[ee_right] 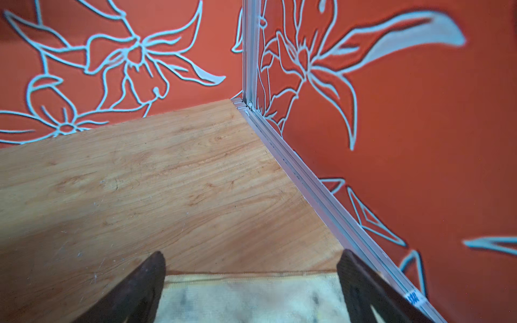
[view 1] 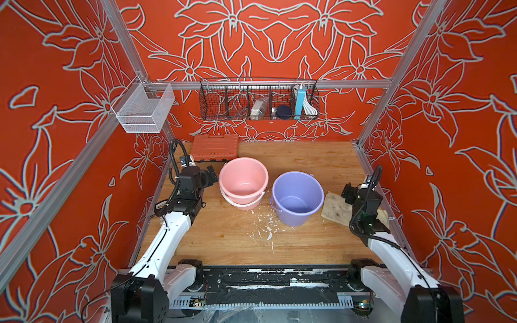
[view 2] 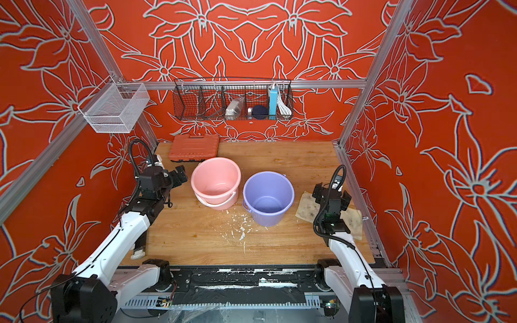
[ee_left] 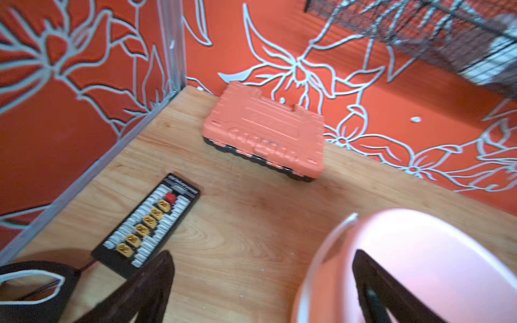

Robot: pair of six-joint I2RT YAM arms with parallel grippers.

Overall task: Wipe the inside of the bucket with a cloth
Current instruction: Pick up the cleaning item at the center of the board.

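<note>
**While both arms hang empty, the cloth (view 1: 334, 208) lies flat at centre right**

Though held nearly level above the cloth, which rests on the table (view 1: 293, 156) just right of the purple bucket (view 1: 296, 218), the right gripper (ee_right: 251, 253) spreads its jaws wide and holds nothing. At centre left, the left gripper (view 1: 211, 174) on its folded arm points toward the pink bucket (view 1: 243, 181), jaws likewise wide and empty.

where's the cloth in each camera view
In a top view: the cloth lies flat right of the purple bucket.
In a top view: the cloth, same spot.
Left wrist: not in it.
Right wrist: between the open right gripper's fingers.
Shared landmark: the aluminium rail beside the cloth, also in both top views.
</note>
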